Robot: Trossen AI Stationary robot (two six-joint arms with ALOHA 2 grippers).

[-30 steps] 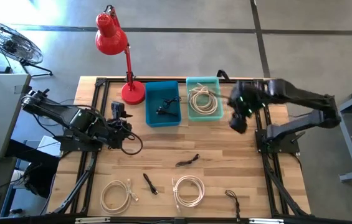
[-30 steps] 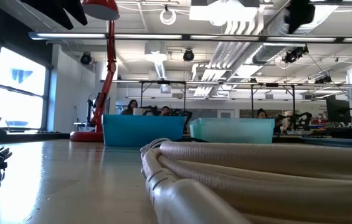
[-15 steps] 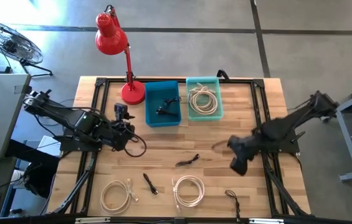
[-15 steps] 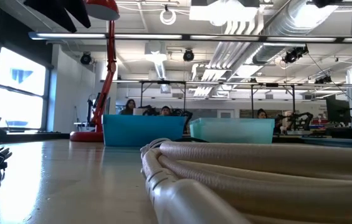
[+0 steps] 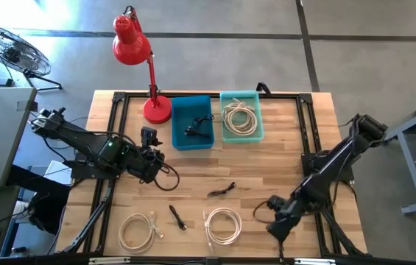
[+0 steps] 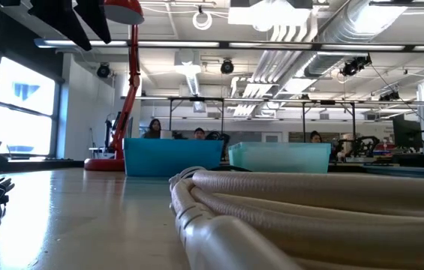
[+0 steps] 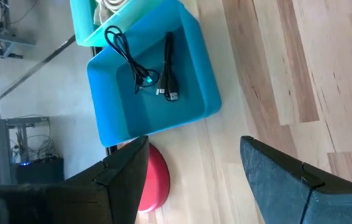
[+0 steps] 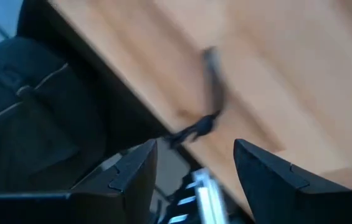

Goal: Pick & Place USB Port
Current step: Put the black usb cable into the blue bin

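**Right gripper above the near-edge cable; left gripper idle by the blue bin**

The right gripper [image 5: 280, 221] hung over the near right part of the wooden table [image 5: 281, 158], fingers spread apart and holding nothing. The small black USB cable [image 5: 273, 234] lay on the table at the near edge, just beside and slightly nearer than that gripper, not touched by it. In the right wrist view the same cable [image 8: 208, 93] appeared beyond the parted fingers [image 8: 132, 180], blurred, its long axis running roughly from the table's interior out toward the edge, with its looped end at the edge.

The left gripper [image 5: 149, 143] stood over the left half of the table, near the blue bin [image 5: 178, 125], fingers released and empty. In the left wrist view, two black cables [image 7: 157, 65] lay inside the bin, one straight with its plug pointing toward the bin wall nearest the gripper.

A teal bin [image 5: 258, 114] adjoining the blue one held a coiled white cable [image 5: 238, 119]. Another black cable [image 5: 222, 191] lay mid-table, well apart from both grippers.

No legible writing or labels appeared in any view.
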